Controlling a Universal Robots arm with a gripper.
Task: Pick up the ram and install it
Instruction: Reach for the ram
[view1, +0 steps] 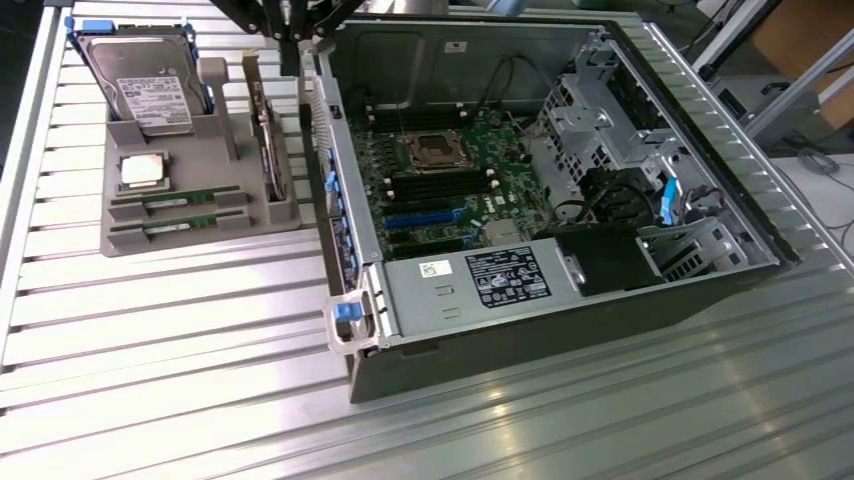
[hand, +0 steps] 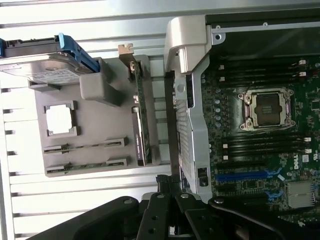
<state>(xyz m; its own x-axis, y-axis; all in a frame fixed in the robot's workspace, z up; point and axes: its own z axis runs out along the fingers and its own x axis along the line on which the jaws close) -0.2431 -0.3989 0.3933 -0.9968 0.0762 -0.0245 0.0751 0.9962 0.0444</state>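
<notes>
Black gripper (view1: 294, 40), shut and empty, above grey plastic tray (view1: 214, 160) rim — not centred squarely over tray's slim green ram stick (view1: 178, 205).

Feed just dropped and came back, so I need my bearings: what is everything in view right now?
table: one, silver slats, under everything
computer case: one, grey, open, processor socket empty
holder: one, grey, exterior view's left of the case
ram sticks: two, green, in the holder's long slots
processor chip: one, silver, holder's square recess
hard drive: one, silver, blue rails, upright in holder
bracketed card: one, green, on edge in holder
gripper: one, black, above holder and case edge
</notes>
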